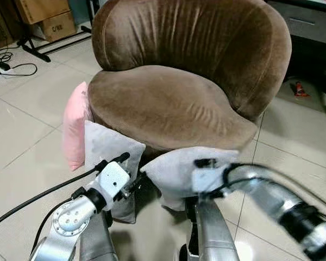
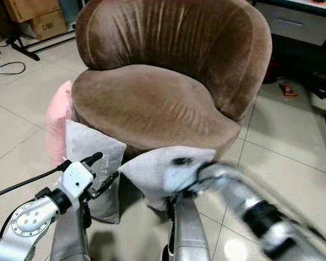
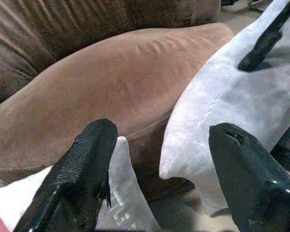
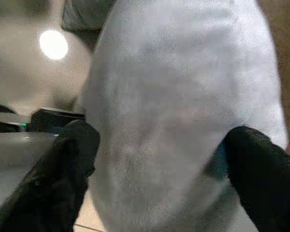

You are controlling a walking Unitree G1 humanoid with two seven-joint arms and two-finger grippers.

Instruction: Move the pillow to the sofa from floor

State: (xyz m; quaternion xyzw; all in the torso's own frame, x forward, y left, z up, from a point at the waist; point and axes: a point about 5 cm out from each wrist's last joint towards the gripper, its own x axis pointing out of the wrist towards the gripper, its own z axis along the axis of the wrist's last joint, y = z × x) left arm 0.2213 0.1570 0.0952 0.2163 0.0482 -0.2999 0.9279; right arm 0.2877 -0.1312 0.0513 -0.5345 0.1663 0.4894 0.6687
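Note:
A light grey pillow (image 1: pixel 171 169) stands on the floor just in front of the brown round sofa chair (image 1: pixel 168 103). My right gripper (image 1: pixel 205 163) is open over this pillow, and in the right wrist view one black finger (image 4: pixel 70 169) sits on each side of the fabric. My left gripper (image 1: pixel 125 171) is open to the left of this pillow with nothing between its fingers (image 3: pixel 82 169). A second grey pillow (image 1: pixel 106 147) leans on the chair's front left, with a pink pillow (image 1: pixel 74 128) behind it.
The floor is pale tile. Cardboard boxes (image 1: pixel 54 22), a black stand foot (image 1: pixel 38 51) and cables (image 1: pixel 11 68) lie at the back left. A dark cabinet (image 1: pixel 309 27) stands at the back right, with a small orange object (image 1: pixel 299 89) on the floor near it.

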